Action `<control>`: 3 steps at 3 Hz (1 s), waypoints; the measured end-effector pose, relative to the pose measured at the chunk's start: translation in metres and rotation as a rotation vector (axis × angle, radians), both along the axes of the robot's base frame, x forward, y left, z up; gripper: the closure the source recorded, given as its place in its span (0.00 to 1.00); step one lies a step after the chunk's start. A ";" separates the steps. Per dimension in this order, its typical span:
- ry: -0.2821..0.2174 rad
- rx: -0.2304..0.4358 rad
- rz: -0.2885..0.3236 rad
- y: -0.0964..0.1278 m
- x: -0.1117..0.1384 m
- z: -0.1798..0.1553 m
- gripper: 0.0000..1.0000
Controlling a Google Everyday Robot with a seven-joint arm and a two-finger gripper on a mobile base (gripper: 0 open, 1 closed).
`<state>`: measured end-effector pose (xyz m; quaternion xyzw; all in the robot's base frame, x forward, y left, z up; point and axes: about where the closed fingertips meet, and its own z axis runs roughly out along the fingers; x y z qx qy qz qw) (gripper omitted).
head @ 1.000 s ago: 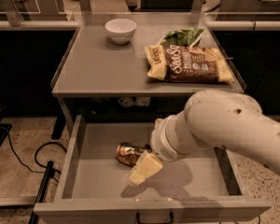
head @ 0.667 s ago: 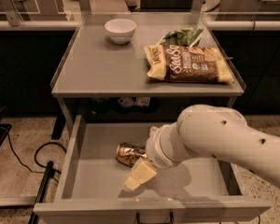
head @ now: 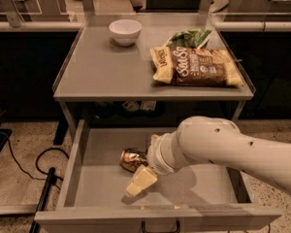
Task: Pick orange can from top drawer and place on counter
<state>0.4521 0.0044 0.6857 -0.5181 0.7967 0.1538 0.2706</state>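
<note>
So the top drawer [head: 75, 165] is pulled out toward the near side, and the only thing I can spot in it is the orange can [head: 132, 159]. It lies on its side on the drawer floor, roughly in the middle, a bit toward the far wall. The gripper [head: 138, 182] sits down inside the drawer just near of the can and slightly to its right, a pale cream wedge that ends low over the drawer floor. Honestly can't tell whether it's open or closed from this angle, and it doesn't look like it has hold of the can.

The big white arm [head: 233, 147] comes in from the right and covers most of the drawer's right half.

Up on the counter [head: 102, 69] there's a white bowl [head: 125, 31] at the far left, looking empty. A brown-and-yellow snack bag [head: 199, 67] lies flat on the right, with a green bag [head: 189, 36] tucked just behind it. A black cable [head: 20, 165] trails on the floor to the left.
</note>
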 end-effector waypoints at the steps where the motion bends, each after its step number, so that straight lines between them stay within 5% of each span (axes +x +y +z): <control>1: 0.001 0.000 0.011 0.005 0.016 -0.013 0.00; 3: 0.040 -0.001 0.019 0.014 0.027 -0.042 0.00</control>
